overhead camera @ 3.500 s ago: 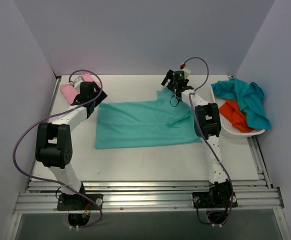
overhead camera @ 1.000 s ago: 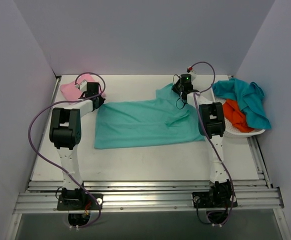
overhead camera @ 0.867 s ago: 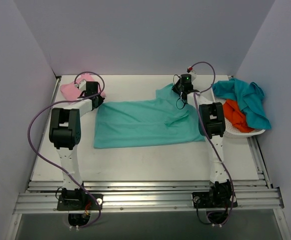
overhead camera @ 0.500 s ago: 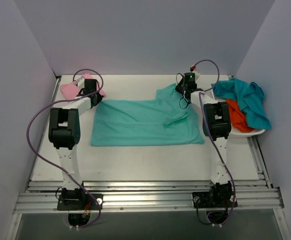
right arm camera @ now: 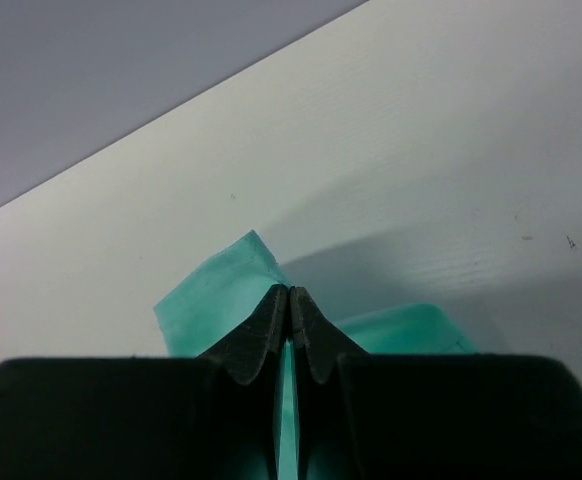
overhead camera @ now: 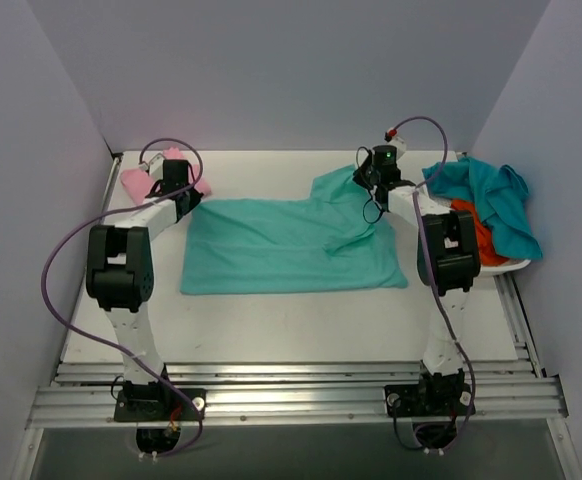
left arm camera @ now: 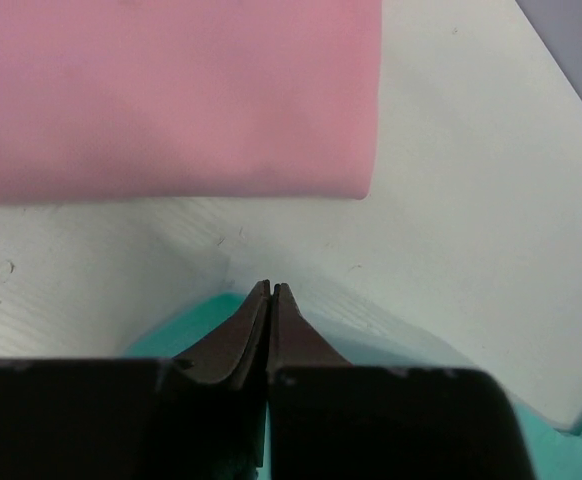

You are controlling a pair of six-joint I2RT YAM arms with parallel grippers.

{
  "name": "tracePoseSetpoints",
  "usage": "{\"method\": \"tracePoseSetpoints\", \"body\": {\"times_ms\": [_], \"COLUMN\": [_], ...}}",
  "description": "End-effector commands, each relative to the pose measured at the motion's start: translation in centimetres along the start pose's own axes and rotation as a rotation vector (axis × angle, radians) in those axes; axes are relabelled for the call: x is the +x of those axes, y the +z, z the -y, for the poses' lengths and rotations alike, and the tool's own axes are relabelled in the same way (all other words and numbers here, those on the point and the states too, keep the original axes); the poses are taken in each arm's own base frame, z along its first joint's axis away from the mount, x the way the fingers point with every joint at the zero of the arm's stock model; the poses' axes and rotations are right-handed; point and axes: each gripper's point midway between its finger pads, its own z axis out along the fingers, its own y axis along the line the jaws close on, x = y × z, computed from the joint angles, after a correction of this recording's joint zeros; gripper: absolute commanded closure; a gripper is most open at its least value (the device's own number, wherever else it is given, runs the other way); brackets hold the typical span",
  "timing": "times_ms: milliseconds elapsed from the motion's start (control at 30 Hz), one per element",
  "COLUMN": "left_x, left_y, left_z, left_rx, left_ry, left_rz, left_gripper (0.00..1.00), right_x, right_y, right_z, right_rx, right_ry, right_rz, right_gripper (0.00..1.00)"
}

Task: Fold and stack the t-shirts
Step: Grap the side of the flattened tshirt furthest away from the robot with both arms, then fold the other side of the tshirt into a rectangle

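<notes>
As the left gripper (left arm camera: pixel 271 289) and right gripper (right arm camera: pixel 289 291) clamp its far corners, the sea-green t-shirt (overhead camera: pixel 291 245) lies crosswise.
Its body trails nearward from both.

No text, label or number is readable.

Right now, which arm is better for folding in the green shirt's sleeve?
Right, probably. The right gripper is shut on the green shirt at that sleeve; the left gripper pinches the far left corner, beside the pink shirt.
</notes>
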Motion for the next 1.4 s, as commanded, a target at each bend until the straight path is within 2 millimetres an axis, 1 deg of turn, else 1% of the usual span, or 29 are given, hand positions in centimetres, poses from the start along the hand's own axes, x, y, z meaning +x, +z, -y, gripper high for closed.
{"method": "tracePoseSetpoints", "body": {"times_ms": [0, 67, 100, 133, 167, 200, 233, 267, 300, 400, 433, 467, 500, 533, 567, 600, 633, 800, 833, 900, 933, 967, 1033, 1100, 1167, 1267, 1300, 1333, 1367], "left_x": [-2.9, -2.8, -2.8, -2.4, -2.6, -2.5, -2.3, -2.2, -2.0, -1.3, -1.4, -0.8, -1.1, -1.3, -0.8, -1.0, -0.6, -0.7, -0.7, -0.8, -0.7, -0.9, -0.7, -0.5, 0.2, 1.2, 1.9, 1.7, 2.4], "left_y": [-2.6, -3.3, -3.5, -3.7, -4.2, -4.4, -4.8, -5.0, -5.2, -5.9, -6.4, -6.5, -6.6, -7.0, -7.2, -7.6, -7.7, -8.5, -8.6, -8.8, -8.9, -9.0, -9.2, -9.4, -9.6, -10.0, -10.2, -10.4, -10.5], "left_z": [1.4, 1.0, 0.9, 0.4, 0.4, 0.2, -0.2, -0.4, -0.6, -1.6, -1.7, -2.4, -2.2, -2.2, -2.7, -2.7, -3.2, -4.0, -4.2, -4.7, -4.9, -5.2, -5.7, -5.9, -6.2, -6.6, -6.8, -6.6, -7.1], "left_rx": [0.063, 0.062, 0.064, 0.056, 0.061, 0.062, 0.059, 0.059, 0.057, 0.047, 0.05, 0.036, 0.055, 0.059, 0.052, 0.057, 0.048, 0.03, 0.025, 0.009, 0.005, -0.007, -0.017, -0.017, -0.013, -0.008, -0.01, -0.005, -0.016], "left_ry": [-0.018, -0.019, -0.019, -0.017, -0.02, -0.021, -0.021, -0.023, -0.024, -0.024, -0.026, -0.024, -0.034, -0.038, -0.034, -0.039, -0.036, -0.028, -0.025, -0.016, -0.012, -0.011, -0.004, -0.003, -0.002, -0.001, 0.002, -0.003, 0.002], "left_rz": [0.072, 0.072, 0.074, 0.068, 0.076, 0.076, 0.078, 0.08, 0.077, 0.072, 0.076, 0.067, 0.085, 0.092, 0.085, 0.094, 0.088, 0.11, 0.112, 0.125, 0.127, 0.138, 0.141, 0.141, 0.133, 0.124, 0.118, 0.124, 0.117], "left_gripper": [0.98, 0.98, 0.98, 0.98, 0.98, 0.98, 0.98, 0.98, 0.98, 0.98, 0.98, 0.98, 0.98, 0.98, 0.98, 0.98, 0.98, 0.98, 0.98, 0.98, 0.98, 0.98, 0.98, 0.98, 0.98, 0.98, 0.97, 0.98, 0.97], "right_x": [-3.2, -3.5, -2.5, -2.4, -2.8, -1.8, -2.0, -2.4, -1.5, -1.5, -0.5, -0.9, -0.6, 0.4, 0.1, 0.4, 0.5, 1.4, 1.0, 1.7, 1.5, 2.1, 2.3, 3.4, 3.8, 5.2, 6.2, 6.7, 6.9], "right_y": [-3.1, -4.3, -4.6, -5.0, -5.9, -6.2, -6.6, -7.5, -7.9, -9.6, -10.0, -10.9, -11.2, -11.6, -12.4, -13.2, -13.6, -16.0, -16.7, -17.4, -18.0, -18.3, -18.9, -19.3, -19.9, -20.6, -21.0, -21.2, -21.4], "right_z": [-2.7, -3.3, -2.8, -2.9, -3.5, -3.0, -2.5, -3.1, -2.5, -2.6, -1.8, -2.0, -1.8, -0.9, -1.0, -0.6, -0.2, 1.8, 1.7, 2.6, 2.5, 3.1, 3.2, 4.1, 4.2, 5.3, 6.1, 6.4, 6.5], "right_rx": [-0.05, -0.061, -0.049, -0.05, -0.064, -0.056, -0.03, -0.041, -0.03, -0.031, -0.019, -0.025, -0.025, -0.008, -0.011, -0.006, 0.005, 0.051, 0.049, 0.071, 0.066, 0.079, 0.074, 0.091, 0.091, 0.106, 0.115, 0.117, 0.116], "right_ry": [-0.017, -0.019, -0.023, -0.025, -0.026, -0.028, -0.028, -0.029, -0.033, -0.033, -0.031, -0.028, -0.027, -0.03, -0.026, -0.026, -0.025, -0.015, -0.013, -0.011, -0.01, -0.008, -0.002, -0.002, -0.002, 0.006, 0.015, 0.021, 0.027], "right_rz": [0.089, 0.1, 0.084, 0.085, 0.096, 0.08, 0.096, 0.108, 0.095, 0.109, 0.092, 0.106, 0.105, 0.087, 0.099, 0.1, 0.102, 0.111, 0.128, 0.12, 0.13, 0.119, 0.125, 0.112, 0.113, 0.107, 0.097, 0.093, 0.1], "right_gripper": [1.0, 1.0, 1.0, 1.0, 1.0, 1.0, 1.0, 1.0, 1.0, 1.0, 1.0, 1.0, 1.0, 1.0, 1.0, 1.0, 1.0, 1.0, 1.0, 1.0, 1.0, 1.0, 1.0, 1.0, 1.0, 1.0, 1.0, 1.0, 1.0]}}
